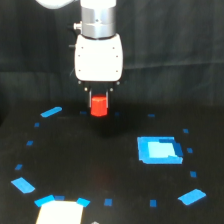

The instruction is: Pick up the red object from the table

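The red object [99,105], a small red-orange stubby block, hangs directly under my gripper [99,95] in the upper middle of the exterior view. It looks lifted a little above the black table [100,165], with a dark gap beneath it. The gripper's white body [98,57] is wider than the block, and its short dark fingers close on the block's top. The fingertips are mostly hidden by the block and the dark background.
A blue flat square [159,149] lies on the exterior view's right. Blue tape strips lie at the left [51,112], lower left [22,185] and lower right [192,196]. Small blue marks ring the table. A white patch [60,212] sits at the bottom edge.
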